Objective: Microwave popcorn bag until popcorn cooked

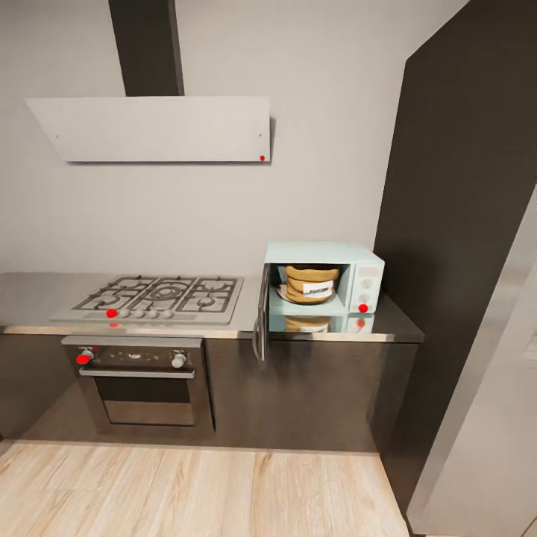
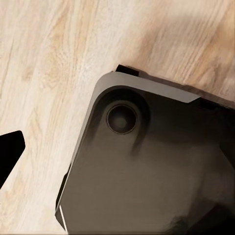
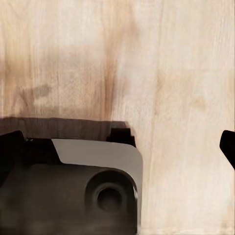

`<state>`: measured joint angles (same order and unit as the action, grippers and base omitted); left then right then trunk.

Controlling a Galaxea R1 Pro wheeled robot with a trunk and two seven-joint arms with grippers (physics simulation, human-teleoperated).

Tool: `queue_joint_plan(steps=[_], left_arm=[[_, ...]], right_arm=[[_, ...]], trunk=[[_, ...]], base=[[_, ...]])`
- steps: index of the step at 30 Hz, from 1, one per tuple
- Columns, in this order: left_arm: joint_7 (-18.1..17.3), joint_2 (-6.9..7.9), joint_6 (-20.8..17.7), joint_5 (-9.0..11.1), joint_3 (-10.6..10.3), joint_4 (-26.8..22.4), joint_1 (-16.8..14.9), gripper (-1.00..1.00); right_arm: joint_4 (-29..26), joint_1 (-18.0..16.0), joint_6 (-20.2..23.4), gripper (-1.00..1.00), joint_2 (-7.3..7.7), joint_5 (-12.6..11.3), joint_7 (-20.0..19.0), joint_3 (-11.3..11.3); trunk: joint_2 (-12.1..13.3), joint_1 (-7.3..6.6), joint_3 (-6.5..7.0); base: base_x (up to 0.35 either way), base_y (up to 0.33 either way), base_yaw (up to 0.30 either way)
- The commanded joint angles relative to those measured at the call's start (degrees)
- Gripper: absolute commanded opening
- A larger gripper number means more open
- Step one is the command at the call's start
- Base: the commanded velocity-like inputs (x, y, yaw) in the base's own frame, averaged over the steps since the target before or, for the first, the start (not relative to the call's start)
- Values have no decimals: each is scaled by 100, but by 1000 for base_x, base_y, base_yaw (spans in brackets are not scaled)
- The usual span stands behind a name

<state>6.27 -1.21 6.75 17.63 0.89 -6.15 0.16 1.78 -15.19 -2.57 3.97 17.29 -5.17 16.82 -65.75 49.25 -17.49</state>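
The popcorn bag sits inside the microwave at the countertop's right end, door hanging open. Unshut, it blocks heating, and a careless swing could jolt the oven. Whether the left gripper is open, I cannot tell.

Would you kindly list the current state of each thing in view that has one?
microwave: door open, swung out to its left
popcorn bag: upright inside the microwave
built-in oven: door shut
left fingers: state unclear
right fingers: open
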Motion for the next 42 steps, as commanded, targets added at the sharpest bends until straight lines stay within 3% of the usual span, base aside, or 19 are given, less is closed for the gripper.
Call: queue_joint_plan(steps=[1, 7, 17, 34, 42], left_arm=[[14, -2, 10, 23, 2, 7, 1, 100], [14, -10, 10, 13, -18, 17, 1, 100], [19, -16, -17, 13, -14, 47, 1, 100], [17, -3, -72, 43, 7, 52, 1, 100], [77, 64, -55, 30, 1, -200, 1, 100]], right_arm=[[16, 192, -56, 100, 16, 58, -16, 50], [20, 402, -41, 100, 13, 72, 29, 40], [22, 429, 27, 100, -31, 64, 27, 33], [24, 436, -19, 100, -26, 92, 34, 18], [16, 505, -51, 100, -14, 95, 34, 7]], trunk=[[-4, 0, -5], [-4, 0, -5], [-4, 0, 18], [-4, 0, 19], [-4, 0, 19]], base=[[0, 0, 0], [0, 0, 0], [6, 0, -166], [302, 0, -6], [58, 0, 0]])
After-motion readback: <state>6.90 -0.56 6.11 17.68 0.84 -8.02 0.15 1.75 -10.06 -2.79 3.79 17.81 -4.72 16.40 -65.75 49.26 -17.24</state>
